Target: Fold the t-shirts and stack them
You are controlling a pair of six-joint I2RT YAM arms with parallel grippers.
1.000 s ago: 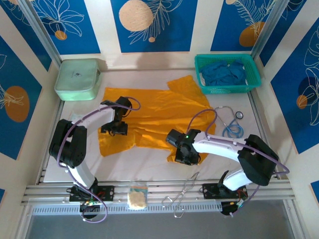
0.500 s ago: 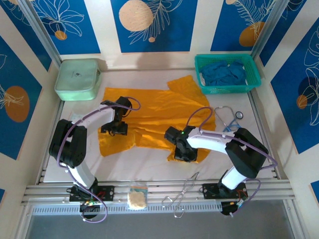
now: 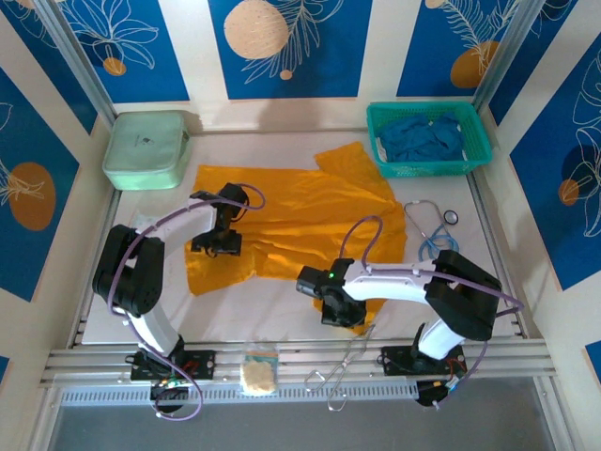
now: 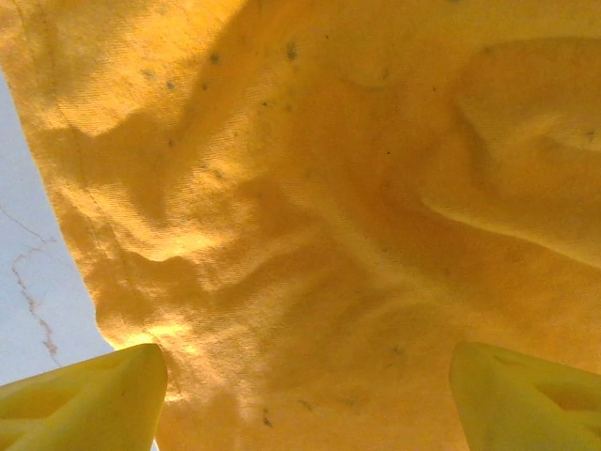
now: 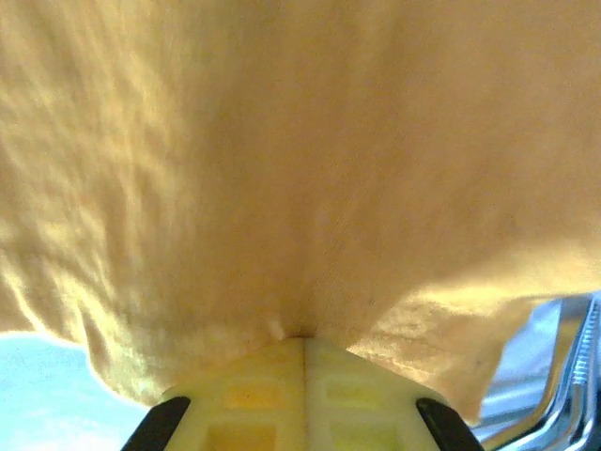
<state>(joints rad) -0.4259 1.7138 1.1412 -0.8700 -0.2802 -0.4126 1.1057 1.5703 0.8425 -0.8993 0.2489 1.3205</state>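
Orange shirt [image 3: 310,221]: lies spread, creased, on the table [image 3: 272,301], left of the basket [image 3: 427,170] and nearer the arm bases. Blue shirts [image 3: 421,137]: bundled inside the basket.

Left gripper [image 3: 214,246]: well left of the basket, low over the orange shirt's left part. In the left wrist view its jaws stand wide, with cloth between them and nothing held.

Right gripper [image 3: 340,315]: nearer than the basket, at the orange shirt's near edge. In the right wrist view its fingers [image 5: 272,376] meet, pinching a fold of orange cloth.
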